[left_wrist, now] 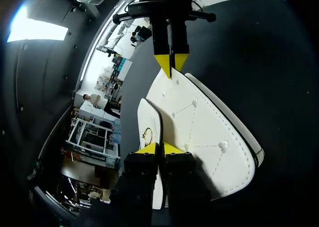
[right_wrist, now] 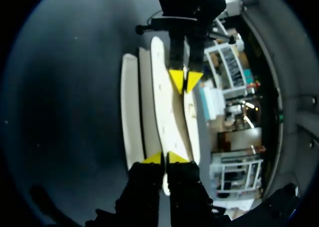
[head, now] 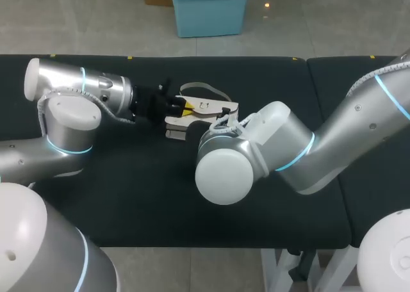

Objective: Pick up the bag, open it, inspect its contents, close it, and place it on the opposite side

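The black padded table (head: 128, 196) fills the overhead view. The white bag (head: 205, 105) lies near its middle, with the left gripper (head: 182, 108) at the bag's left end and the right arm (head: 256, 148) bulking over the bag's right end, hiding whatever grips it there. From the left wrist, the left gripper (left_wrist: 159, 148) has its yellow tips pinched almost together on the bag's (left_wrist: 209, 137) thin near edge, and the right gripper (left_wrist: 171, 62) nips the far edge likewise. From the right wrist, the right gripper (right_wrist: 165, 158) is clamped narrowly on the bag's (right_wrist: 162, 107) near edge, facing the left gripper (right_wrist: 185, 81) closed on the far one.
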`<state>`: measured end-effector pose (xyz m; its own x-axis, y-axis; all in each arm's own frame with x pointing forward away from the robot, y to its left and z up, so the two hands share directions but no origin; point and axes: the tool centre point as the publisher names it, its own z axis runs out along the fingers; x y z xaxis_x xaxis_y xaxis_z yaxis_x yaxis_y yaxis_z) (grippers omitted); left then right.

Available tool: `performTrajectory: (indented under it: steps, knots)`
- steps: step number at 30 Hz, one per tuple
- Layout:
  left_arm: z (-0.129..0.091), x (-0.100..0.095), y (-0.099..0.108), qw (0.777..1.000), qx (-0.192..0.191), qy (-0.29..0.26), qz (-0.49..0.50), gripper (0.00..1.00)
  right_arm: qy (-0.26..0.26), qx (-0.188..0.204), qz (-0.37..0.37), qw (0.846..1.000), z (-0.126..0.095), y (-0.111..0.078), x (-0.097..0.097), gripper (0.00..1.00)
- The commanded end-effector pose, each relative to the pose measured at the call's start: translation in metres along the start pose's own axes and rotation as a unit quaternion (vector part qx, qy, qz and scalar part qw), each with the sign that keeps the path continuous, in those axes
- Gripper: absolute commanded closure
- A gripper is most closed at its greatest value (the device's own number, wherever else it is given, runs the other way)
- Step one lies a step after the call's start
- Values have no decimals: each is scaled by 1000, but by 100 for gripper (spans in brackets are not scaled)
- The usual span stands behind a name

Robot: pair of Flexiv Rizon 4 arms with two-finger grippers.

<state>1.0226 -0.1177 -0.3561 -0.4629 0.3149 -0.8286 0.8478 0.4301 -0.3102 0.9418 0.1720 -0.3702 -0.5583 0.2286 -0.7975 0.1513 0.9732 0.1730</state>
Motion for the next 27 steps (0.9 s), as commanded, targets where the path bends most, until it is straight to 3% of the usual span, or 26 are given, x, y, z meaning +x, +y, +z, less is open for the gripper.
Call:
performTrajectory:
  steps: [1, 11, 19, 27]
  knots:
    - [-1, 6, 1, 1000, 1, -4, 2, 100, -1, -1, 0, 1000, 1, 0, 1, 100]
    - [7, 6, -16, 1000, 16, 4, 14, 100, -1, -1, 0, 1000, 1, 0, 1, 100]
    - [-4, 5, -5, 1000, -8, -5, 9, 100, -1, -1, 0, 1000, 1, 0, 1, 100]
    - [-2, 12, -3, 1000, -1, 8, 6, 100, -1, -1, 0, 1000, 1, 0, 1, 100]
